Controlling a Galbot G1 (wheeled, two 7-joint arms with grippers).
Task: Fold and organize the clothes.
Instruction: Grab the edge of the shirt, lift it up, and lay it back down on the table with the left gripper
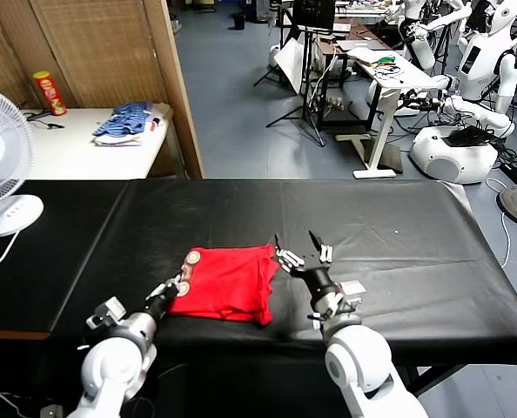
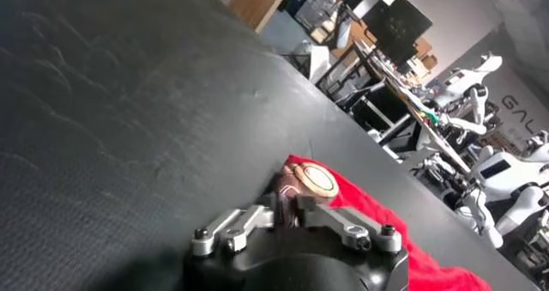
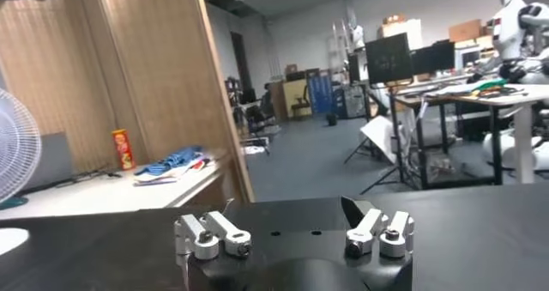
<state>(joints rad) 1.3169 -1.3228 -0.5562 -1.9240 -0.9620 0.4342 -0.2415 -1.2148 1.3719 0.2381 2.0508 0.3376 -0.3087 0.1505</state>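
Observation:
The clothes, a bright red T-shirt (image 1: 228, 283), lie folded into a rough rectangle on the black table (image 1: 398, 235), near its front edge. A bit of brown-and-white print (image 1: 191, 259) shows at the shirt's far left corner. My left gripper (image 1: 177, 282) is low at the shirt's left edge and shut on the fabric. In the left wrist view the jaws (image 2: 287, 209) pinch red cloth (image 2: 369, 211) beside a round printed patch (image 2: 314, 179). Just off the shirt's right edge my right gripper (image 1: 298, 243) stands open, holding nothing; the right wrist view shows its wide-apart fingers (image 3: 290, 207) above bare table.
A white fan (image 1: 2, 165) stands at the table's left end. Behind it a white side table (image 1: 67, 152) carries a blue-and-white striped pile (image 1: 124, 122) and a red can (image 1: 50, 92). A wooden partition (image 1: 167, 78) rises there. Other robots and desks (image 1: 467, 96) stand far right.

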